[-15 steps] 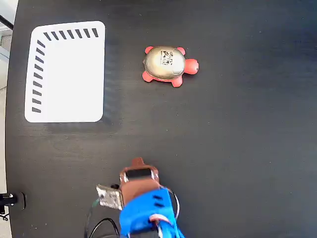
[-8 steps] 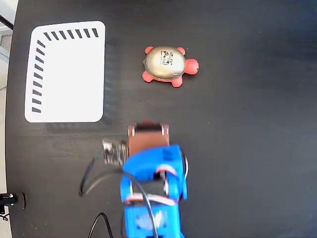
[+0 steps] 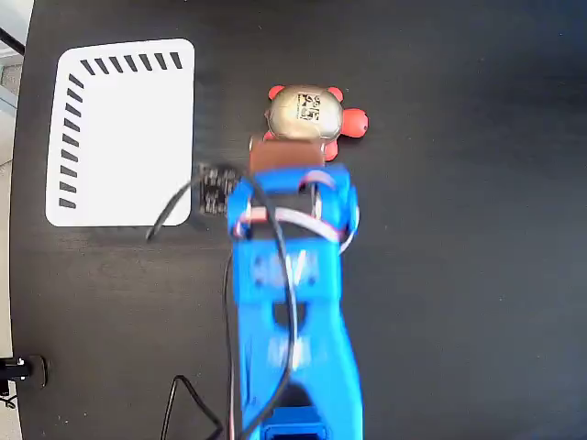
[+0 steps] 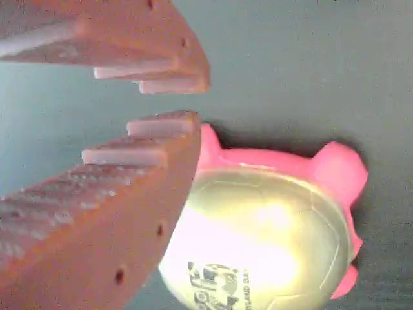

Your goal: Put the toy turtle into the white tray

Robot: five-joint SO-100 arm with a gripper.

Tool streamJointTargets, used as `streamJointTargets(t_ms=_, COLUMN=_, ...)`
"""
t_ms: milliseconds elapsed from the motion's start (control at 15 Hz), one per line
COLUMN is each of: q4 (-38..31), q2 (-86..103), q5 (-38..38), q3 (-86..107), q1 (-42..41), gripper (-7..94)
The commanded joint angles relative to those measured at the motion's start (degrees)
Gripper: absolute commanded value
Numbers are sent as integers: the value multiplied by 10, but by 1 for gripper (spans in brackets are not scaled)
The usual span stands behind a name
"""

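Gripper (image 4: 169, 100) fingers (image 4: 139, 161) parted by a narrow gap, gripping nothing, tips hanging just over the turtle (image 4: 271, 232) at its shell edge; contact not discernible. One turtle (image 3: 312, 116), one tray (image 3: 124, 133), one arm (image 3: 289, 302). Turtle lying on the black table (image 3: 477, 275), well right of the tray in the fixed view, outside it. Compared with a second ago: arm now reaching up the fixed view to the turtle; turtle and tray unmoved.

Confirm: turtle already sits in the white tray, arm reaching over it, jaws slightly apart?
Not in the tray. In the fixed view the toy turtle sits on the black table, right of the white tray. The arm does reach over it, jaws slightly apart.
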Motion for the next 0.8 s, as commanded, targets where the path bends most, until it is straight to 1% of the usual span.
streamJointTargets(t_ms=0, q4=18, q2=-21, q5=8, q3=-107, q1=15, gripper=6)
streamJointTargets(t_ms=67, q4=12, q2=-34, q5=9, q3=-122, q1=21, gripper=15)
streamJointTargets(t_ms=200, q4=10, q2=-63, q5=7, q3=-152, q1=33, gripper=36)
streamJointTargets(t_ms=267, q4=15, q2=-81, q5=4, q3=-172, q1=37, gripper=42)
streamJointTargets(t_ms=333, q4=26, q2=-98, q5=-3, q3=-195, q1=40, gripper=42)
streamJointTargets(t_ms=467, q4=54, q2=-134, q5=-18, q3=-236, q1=43, gripper=48)
streamJointTargets(t_ms=533, q4=64, q2=-154, q5=-19, q3=-253, q1=44, gripper=53)
streamJointTargets(t_ms=733, q4=99, q2=-205, q5=-25, q3=-311, q1=44, gripper=53)
